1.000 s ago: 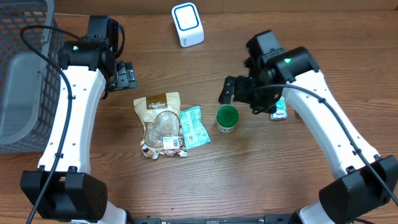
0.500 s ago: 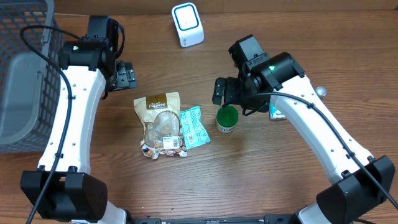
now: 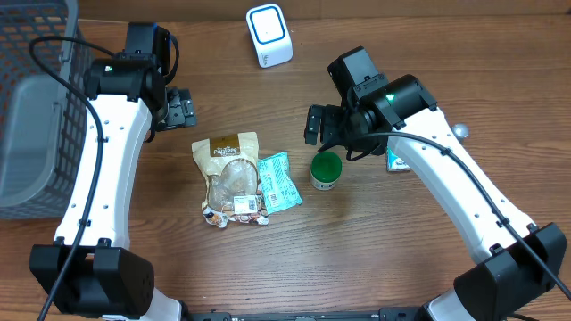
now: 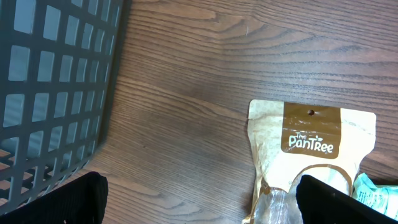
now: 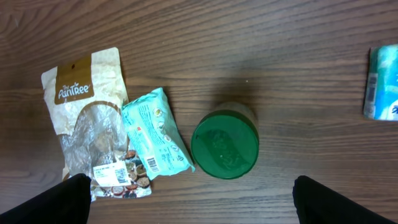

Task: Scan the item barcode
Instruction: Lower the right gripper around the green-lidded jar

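A tan Pantree pouch [image 3: 234, 172] lies flat on the wooden table, with a teal packet [image 3: 279, 181] against its right side and a green-lidded jar [image 3: 326, 169] further right. The pouch [image 5: 87, 118] and the teal packet [image 5: 155, 140] each show a barcode label in the right wrist view. My right gripper [image 3: 323, 127] hovers open just above and behind the jar [image 5: 224, 144], holding nothing. Beside the basket, up and to the left of the pouch [image 4: 311, 155], my left gripper [image 3: 181, 109] is open and empty. A white scanner [image 3: 268, 36] stands at the back.
A dark mesh basket [image 3: 36, 116] fills the left edge and shows close in the left wrist view as basket [image 4: 56, 81]. A blue-and-white pack [image 3: 399, 160] lies right of the jar, under the right arm. A bottle with a silvery cap sits further right.
The right arm has moved only slightly, its gripper staying near the green-lidded jar. The left arm and all items stayed put.
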Robot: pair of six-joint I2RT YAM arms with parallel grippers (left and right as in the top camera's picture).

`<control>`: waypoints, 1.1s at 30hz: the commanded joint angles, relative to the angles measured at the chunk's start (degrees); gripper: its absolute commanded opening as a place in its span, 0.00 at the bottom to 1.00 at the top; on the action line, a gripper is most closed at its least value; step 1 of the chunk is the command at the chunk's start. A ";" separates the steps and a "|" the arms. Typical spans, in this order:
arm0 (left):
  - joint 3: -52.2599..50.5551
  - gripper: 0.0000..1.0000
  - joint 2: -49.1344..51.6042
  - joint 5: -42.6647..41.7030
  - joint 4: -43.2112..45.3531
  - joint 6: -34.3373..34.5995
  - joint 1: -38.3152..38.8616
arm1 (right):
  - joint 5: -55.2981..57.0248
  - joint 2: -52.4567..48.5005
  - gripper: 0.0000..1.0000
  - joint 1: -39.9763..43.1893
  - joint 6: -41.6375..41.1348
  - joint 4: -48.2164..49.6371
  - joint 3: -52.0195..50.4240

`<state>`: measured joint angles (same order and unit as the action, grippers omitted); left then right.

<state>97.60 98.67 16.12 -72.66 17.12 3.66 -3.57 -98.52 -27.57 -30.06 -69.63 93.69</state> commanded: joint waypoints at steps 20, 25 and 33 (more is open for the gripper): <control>0.79 0.99 0.24 0.76 0.04 -0.42 -0.26 | 2.05 0.04 1.00 -0.72 -2.95 12.59 -13.11; 0.79 1.00 0.24 0.76 0.04 -0.42 -0.26 | 2.03 -0.07 1.00 -0.72 -3.21 18.01 -18.86; 0.79 0.99 0.24 0.76 0.04 -0.42 -0.26 | 2.03 -1.55 1.00 -1.77 -4.68 21.09 -22.16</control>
<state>97.60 98.67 16.14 -72.66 17.10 3.66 -2.07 -99.11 -28.21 -33.95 -49.43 71.90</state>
